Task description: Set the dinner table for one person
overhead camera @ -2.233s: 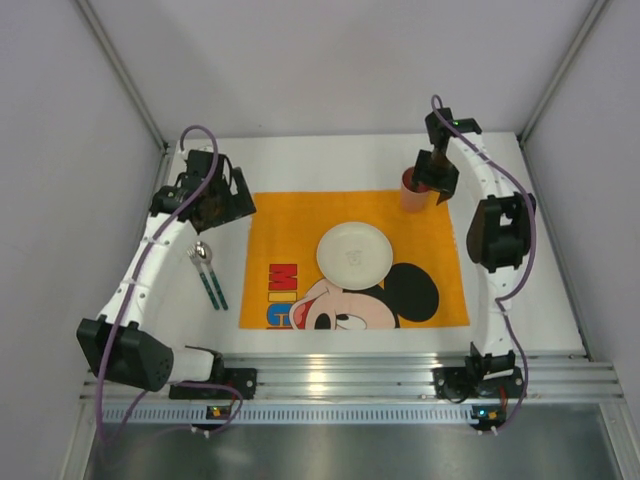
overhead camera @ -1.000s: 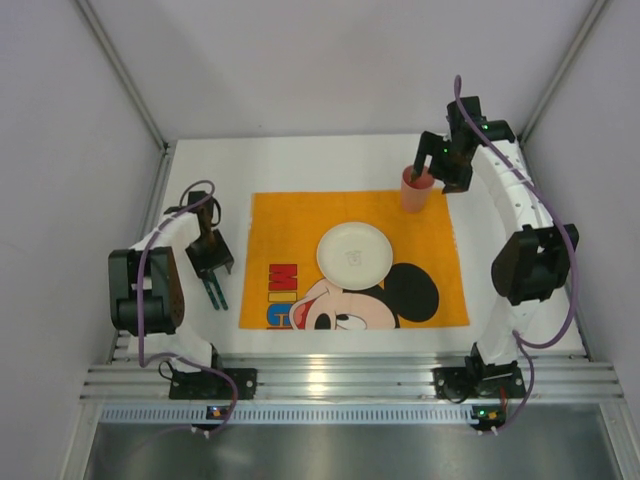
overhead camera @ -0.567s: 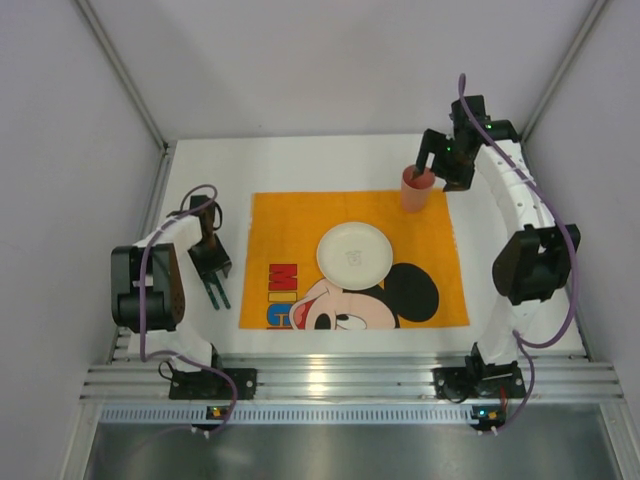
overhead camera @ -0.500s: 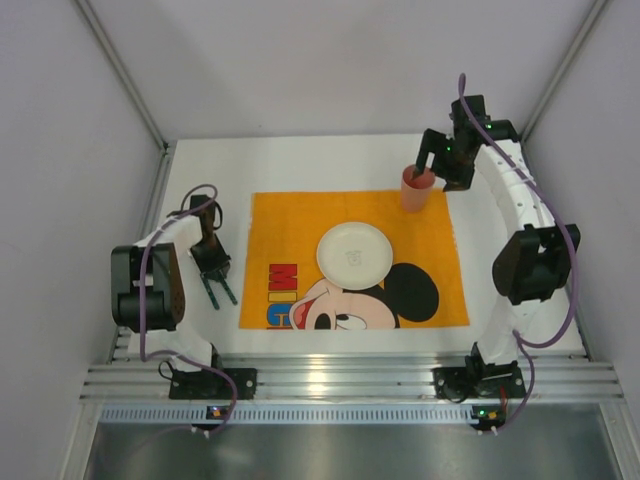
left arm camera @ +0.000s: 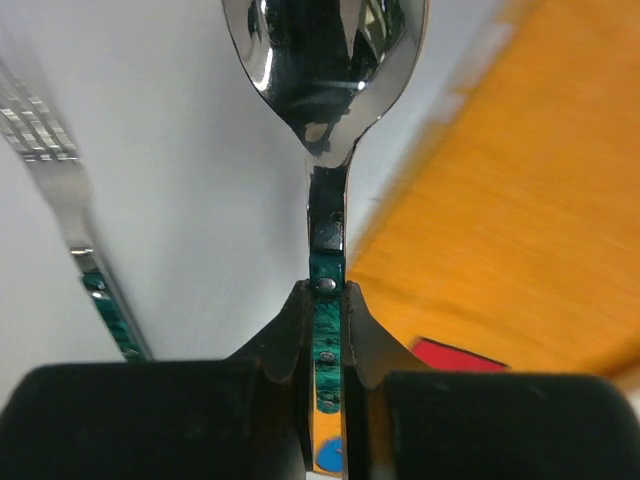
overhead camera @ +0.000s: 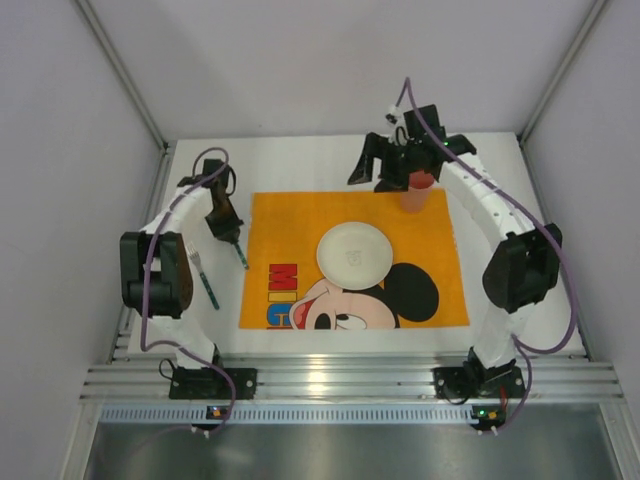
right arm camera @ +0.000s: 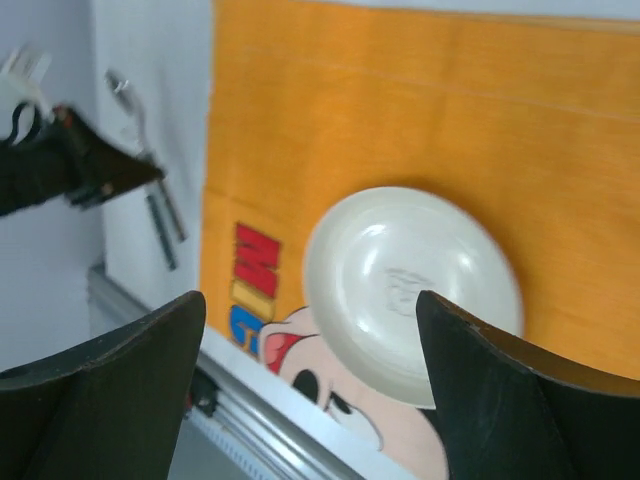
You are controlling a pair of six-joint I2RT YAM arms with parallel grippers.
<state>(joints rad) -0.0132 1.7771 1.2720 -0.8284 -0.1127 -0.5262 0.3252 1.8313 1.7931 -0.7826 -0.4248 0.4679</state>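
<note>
The cup (overhead camera: 418, 190) now stands released at the far-right corner of the placemat (overhead camera: 290, 225). The right gripper (right arm camera: 310, 310) is spread wide, seemingly empty. The left gripper (left arm camera: 325, 300) pinches the spoon (left arm camera: 322, 70), raised off the dinner table (left arm camera: 180, 200) beside the placemat; the fork (left arm camera: 60, 170) remains.

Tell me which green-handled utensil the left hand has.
The spoon: the left hand is shut on its green handle. The fork lies loose on the white dinner table beside it, ungripped.
</note>
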